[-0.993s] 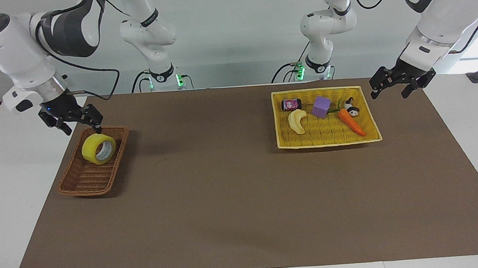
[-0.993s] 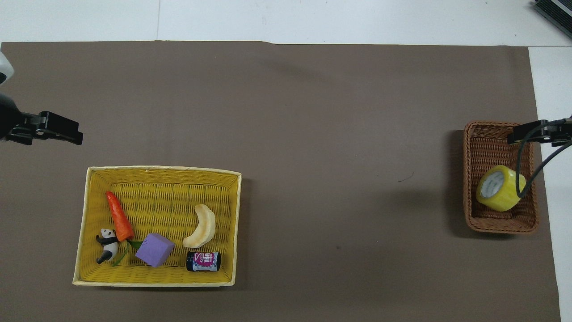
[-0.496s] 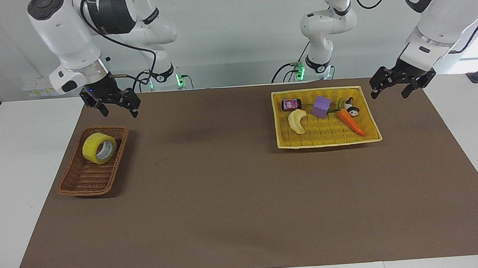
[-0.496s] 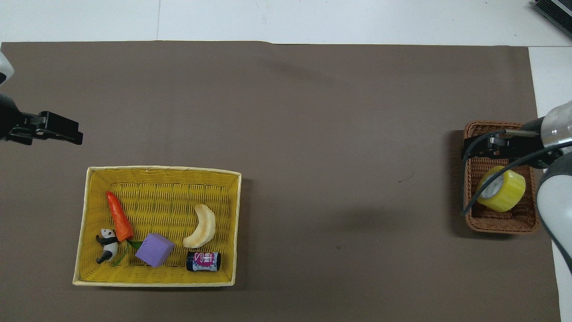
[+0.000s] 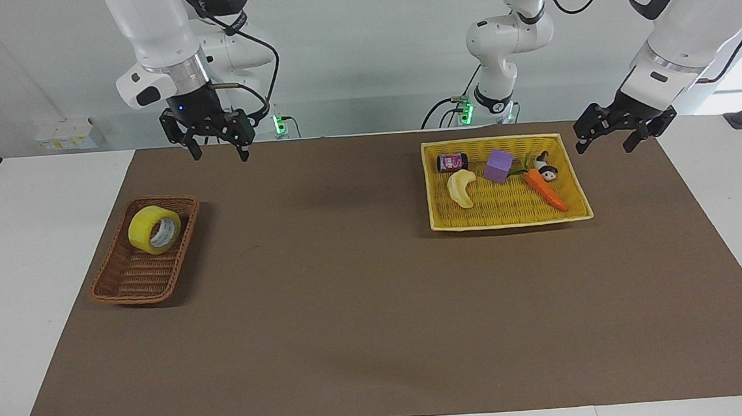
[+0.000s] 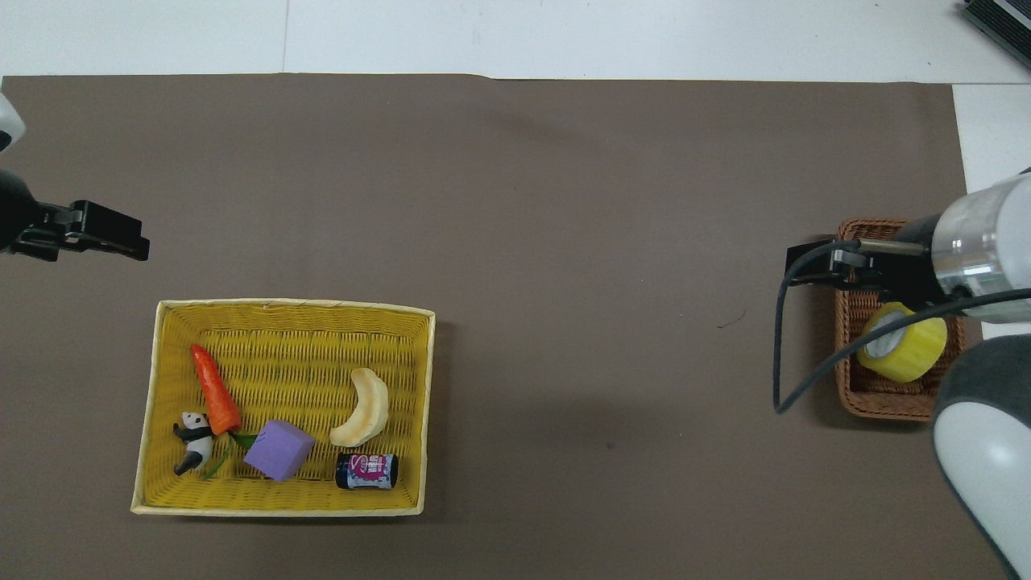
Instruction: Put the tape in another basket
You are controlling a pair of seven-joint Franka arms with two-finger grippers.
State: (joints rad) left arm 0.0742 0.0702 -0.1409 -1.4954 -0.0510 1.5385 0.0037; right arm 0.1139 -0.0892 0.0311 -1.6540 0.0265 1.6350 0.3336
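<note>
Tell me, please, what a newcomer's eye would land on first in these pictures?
Probably the yellow tape, lying in the brown wicker basket at the right arm's end of the table. Next, the bright yellow basket toward the left arm's end, holding a carrot and a purple block. Both grippers hang empty in the air.

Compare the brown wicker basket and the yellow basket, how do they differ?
The brown wicker basket is smaller, oblong and dark, holding only the tape. The yellow basket is larger, rectangular and bright, holding several small items. The brown one sits toward the right arm's end, the yellow toward the left arm's. Both are woven and rest on the mat.
</note>
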